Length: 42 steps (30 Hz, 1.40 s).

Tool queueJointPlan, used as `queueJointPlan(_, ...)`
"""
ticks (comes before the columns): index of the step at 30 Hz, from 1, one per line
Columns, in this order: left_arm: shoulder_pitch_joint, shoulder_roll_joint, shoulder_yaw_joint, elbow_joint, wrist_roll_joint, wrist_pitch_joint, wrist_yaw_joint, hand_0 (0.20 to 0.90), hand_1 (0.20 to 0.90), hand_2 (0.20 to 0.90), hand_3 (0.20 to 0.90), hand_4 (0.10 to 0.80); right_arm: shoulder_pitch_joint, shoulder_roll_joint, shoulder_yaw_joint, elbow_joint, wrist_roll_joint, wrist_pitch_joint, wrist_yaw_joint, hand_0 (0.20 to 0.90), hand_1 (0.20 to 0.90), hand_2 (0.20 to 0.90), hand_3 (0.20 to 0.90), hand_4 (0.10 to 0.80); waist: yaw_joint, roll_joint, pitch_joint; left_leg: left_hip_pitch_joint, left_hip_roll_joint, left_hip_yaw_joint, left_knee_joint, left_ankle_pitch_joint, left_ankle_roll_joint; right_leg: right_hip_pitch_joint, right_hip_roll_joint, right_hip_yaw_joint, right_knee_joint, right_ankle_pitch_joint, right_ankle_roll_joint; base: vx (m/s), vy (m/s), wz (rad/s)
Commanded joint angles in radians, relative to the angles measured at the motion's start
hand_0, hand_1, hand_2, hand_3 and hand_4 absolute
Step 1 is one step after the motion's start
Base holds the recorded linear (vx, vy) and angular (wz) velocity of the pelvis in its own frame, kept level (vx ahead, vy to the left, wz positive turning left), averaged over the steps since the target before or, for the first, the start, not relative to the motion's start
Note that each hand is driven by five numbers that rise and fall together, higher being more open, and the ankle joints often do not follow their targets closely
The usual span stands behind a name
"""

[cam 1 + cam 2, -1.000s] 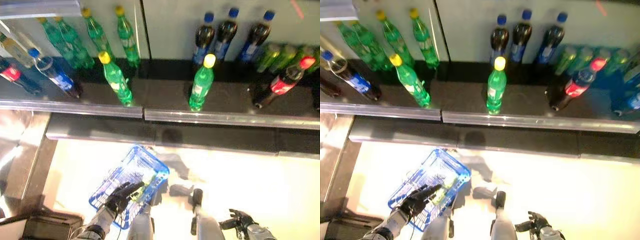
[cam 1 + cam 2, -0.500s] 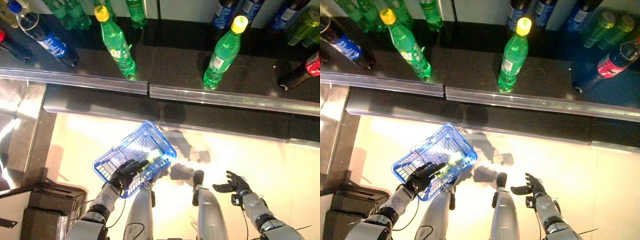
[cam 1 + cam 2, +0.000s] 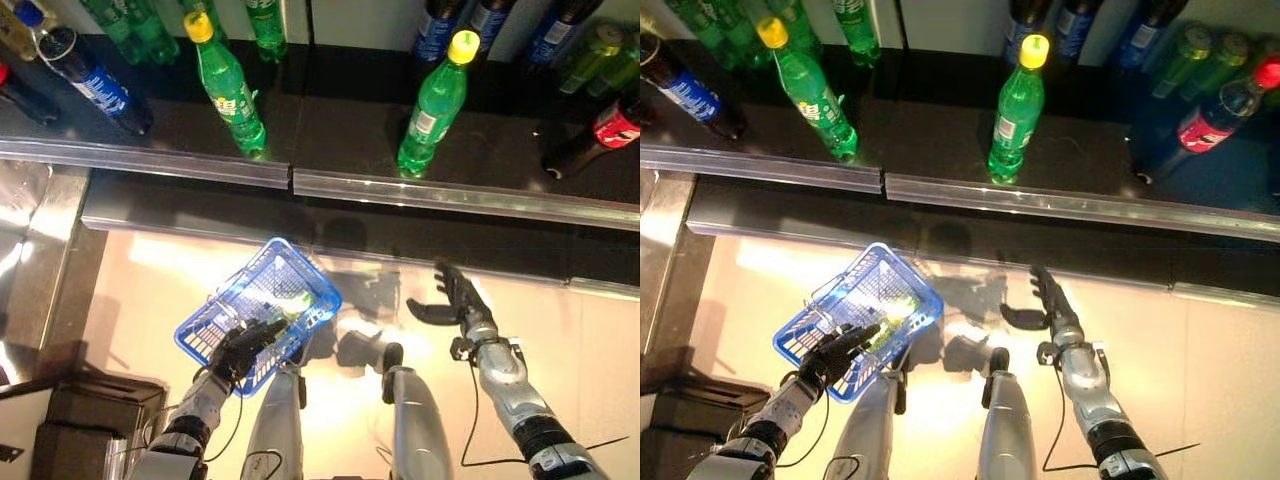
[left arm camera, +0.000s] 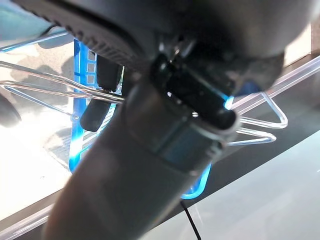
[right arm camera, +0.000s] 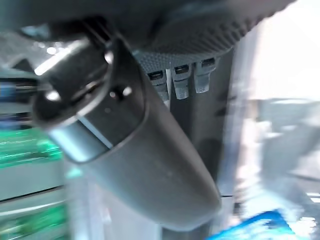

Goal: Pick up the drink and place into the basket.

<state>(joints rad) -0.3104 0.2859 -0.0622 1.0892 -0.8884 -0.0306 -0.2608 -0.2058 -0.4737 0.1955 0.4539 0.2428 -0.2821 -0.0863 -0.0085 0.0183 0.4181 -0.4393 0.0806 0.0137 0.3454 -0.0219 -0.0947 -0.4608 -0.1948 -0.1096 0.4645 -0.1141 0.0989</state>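
Observation:
My left hand is shut on the thin wire handles of the blue basket, which hangs low at the left; something green lies inside it. The handles also show in the left wrist view. My right hand is open and empty, raised in front of the shelf's lower edge, below a green bottle with a yellow cap that stands upright near the shelf's front. A second green bottle with a yellow cap stands further left on the shelf.
The dark shelf has a metal front rail. Dark cola bottles with blue caps and green bottles stand at the back. A red-labelled bottle leans at the right, a blue-labelled one at the left.
My right hand has risen from low at the right up towards the shelf's front edge, fingers stretched out. The basket stays hanging from my left hand. The view has shifted slightly.

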Motion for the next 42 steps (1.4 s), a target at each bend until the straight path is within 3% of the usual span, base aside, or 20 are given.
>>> queueJointPlan(1,0.185,0.036,-0.018,0.009,0.009,-0.011,-0.035,0.3,0.3,0.3,0.2,0.1,-0.006,-0.046,-0.055,-0.206,-0.016,-0.12,-0.014,0.9,0.9,0.9,0.9,0.8,-0.013,-0.012,-0.039,0.015,-0.039,0.021,0.024,-0.043,0.075,0.009,0.003,0.024,-0.067,0.068,0.013,0.007,0.049,-0.04)
queueJointPlan(11,0.202,0.027,0.003,0.009,0.027,-0.002,-0.05,0.3,0.3,0.3,0.2,0.1,-0.079,-0.125,-0.158,-0.371,0.075,-0.224,-0.014,0.9,0.9,0.9,0.9,0.8,-0.017,-0.003,-0.022,0.043,-0.034,0.03,0.037,-0.054,0.064,0.053,-0.014,0.021,-0.077,0.058,0.008,0.036,0.026,-0.01)
queueJointPlan(17,0.198,0.031,-0.001,0.01,0.044,0.012,-0.054,0.3,0.3,0.3,0.2,0.1,-0.139,-0.148,-0.183,-0.375,0.124,-0.238,-0.017,0.9,0.9,0.9,0.9,0.8,-0.008,-0.001,-0.016,0.05,-0.03,0.031,0.042,-0.057,0.062,0.071,-0.019,0.01,-0.084,0.058,0.006,0.036,-0.016,0.0)
queueJointPlan(42,0.165,0.063,-0.064,-0.037,0.056,0.051,-0.026,0.3,0.3,0.3,0.2,0.1,-0.419,-0.282,-0.15,-0.158,0.263,-0.164,-0.04,0.9,0.9,0.9,0.9,0.8,0.043,0.014,0.017,0.066,-0.035,0.021,0.021,-0.04,0.061,0.108,-0.019,-0.021,-0.123,0.075,0.008,0.001,-0.004,0.01)
